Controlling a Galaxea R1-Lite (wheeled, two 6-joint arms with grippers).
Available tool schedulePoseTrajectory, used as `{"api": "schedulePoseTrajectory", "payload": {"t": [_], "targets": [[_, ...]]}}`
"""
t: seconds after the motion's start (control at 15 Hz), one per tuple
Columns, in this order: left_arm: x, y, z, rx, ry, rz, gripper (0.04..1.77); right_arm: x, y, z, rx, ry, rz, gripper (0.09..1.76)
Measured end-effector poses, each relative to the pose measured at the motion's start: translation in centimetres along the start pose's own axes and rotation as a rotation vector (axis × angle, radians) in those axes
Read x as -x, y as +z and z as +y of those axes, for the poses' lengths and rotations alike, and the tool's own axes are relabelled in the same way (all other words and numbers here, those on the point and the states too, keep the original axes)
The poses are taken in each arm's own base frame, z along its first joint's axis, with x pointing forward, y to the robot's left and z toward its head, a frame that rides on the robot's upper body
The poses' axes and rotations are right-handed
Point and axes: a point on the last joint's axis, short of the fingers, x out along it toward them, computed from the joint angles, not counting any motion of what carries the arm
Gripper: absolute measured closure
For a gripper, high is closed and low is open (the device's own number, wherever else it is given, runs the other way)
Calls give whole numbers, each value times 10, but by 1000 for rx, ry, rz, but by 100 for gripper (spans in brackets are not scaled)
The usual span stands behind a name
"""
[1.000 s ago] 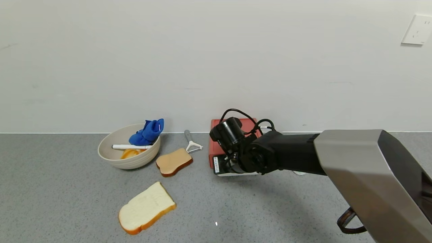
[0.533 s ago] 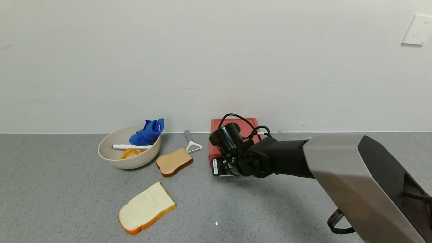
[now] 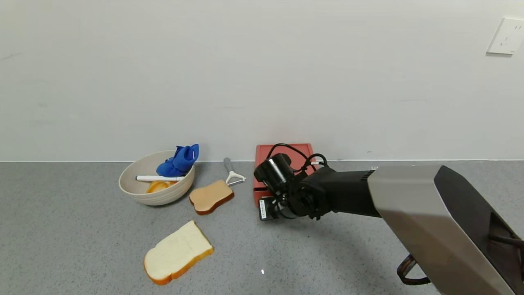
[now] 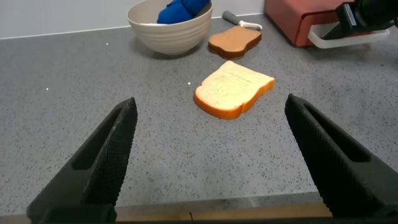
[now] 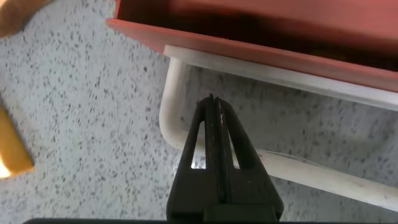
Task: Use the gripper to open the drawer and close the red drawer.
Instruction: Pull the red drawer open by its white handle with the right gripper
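The left gripper (image 4: 208,155) is held level, well above the table (image 3: 82,246) at its near edge, far from the drawer (image 3: 282,153). Its two fingers (image 4: 99,162) are spread wide with nothing between them. It does not show in the head view.

A white slice of bread (image 3: 178,252) is lying on the table, nearer than the drawer and off to its left. A browner slice (image 3: 211,196) is lying closer to the drawer, on its left. A peeler (image 3: 232,172) is lying just behind that slice. A bowl (image 3: 139,192) is sitting further left, with a blue cloth (image 3: 178,160) and a white stick in it.

The right gripper (image 5: 211,115) is reaching in at the front of the drawer. Its fingers (image 5: 214,162) are pressed tight together. They are pointing into the white handle (image 5: 171,93), with the tips just short of the drawer's red front. I cannot tell if they are touching the handle. In the head view the arm is hiding the handle and most of the drawer front.

The drawer is sitting at the back of the table, by the wall (image 3: 262,73). It looks pulled out a little, with a dark gap above its front edge.
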Motion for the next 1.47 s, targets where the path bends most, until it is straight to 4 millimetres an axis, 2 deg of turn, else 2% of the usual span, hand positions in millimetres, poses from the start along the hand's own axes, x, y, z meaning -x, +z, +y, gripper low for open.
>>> {"api": "schedulePoseTrajectory", "payload": {"t": [0.47,0.87,1.47], "targets": [[0,0,0,0,0,0,9,17,-14,8,-83,8,150,173],[0,0,0,1,0,0,9,39,-32,26,-116,12,266,173],[0,0,0,3,1,1,9,62,-48,45,-158,9,327,173]]}}
